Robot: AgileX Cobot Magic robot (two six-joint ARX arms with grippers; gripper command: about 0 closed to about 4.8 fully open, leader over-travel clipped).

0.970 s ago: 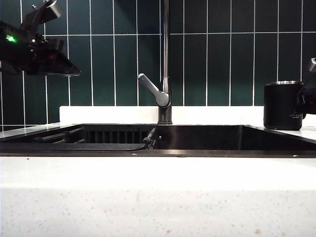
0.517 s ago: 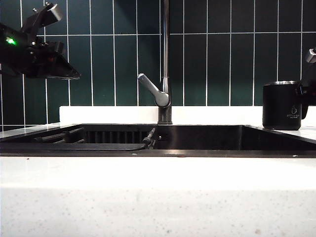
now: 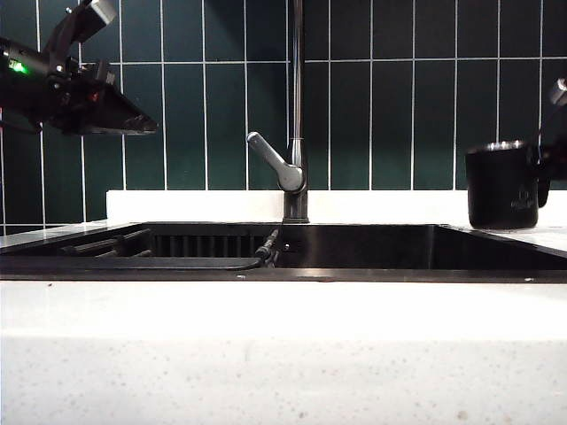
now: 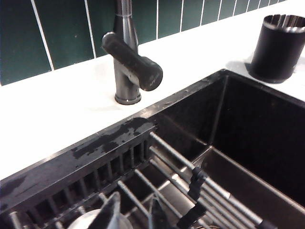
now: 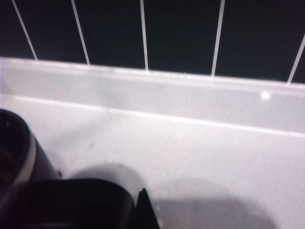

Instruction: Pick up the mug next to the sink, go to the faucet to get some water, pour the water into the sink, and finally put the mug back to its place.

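Note:
The black mug [image 3: 502, 186] with its shiny rim sits slightly tilted over the white counter at the right of the sink [image 3: 292, 274]. My right gripper [image 3: 545, 173] is shut on its handle; in the right wrist view the mug [image 5: 19, 157] and handle fill the corner by the gripper [image 5: 109, 210]. My left gripper [image 3: 146, 127] hangs high at the left, open and empty. Its wrist view shows the gripper [image 4: 133, 214] above the sink's rack bars [image 4: 181, 167], with the faucet [image 4: 125, 71] and mug [image 4: 279, 45] beyond. The faucet [image 3: 297, 106] stands behind the sink's middle. No water shows.
The faucet's grey lever [image 3: 275, 164] angles out to the left. A dark green tiled wall [image 3: 399, 88] backs the counter. A round pale drain piece [image 4: 90, 222] lies under the left gripper. White speckled counter [image 3: 283, 354] runs along the front.
My right gripper has shut on the mug's handle, and the mug has shifted a little left and tipped up slightly. My left gripper has swung a little to the right.

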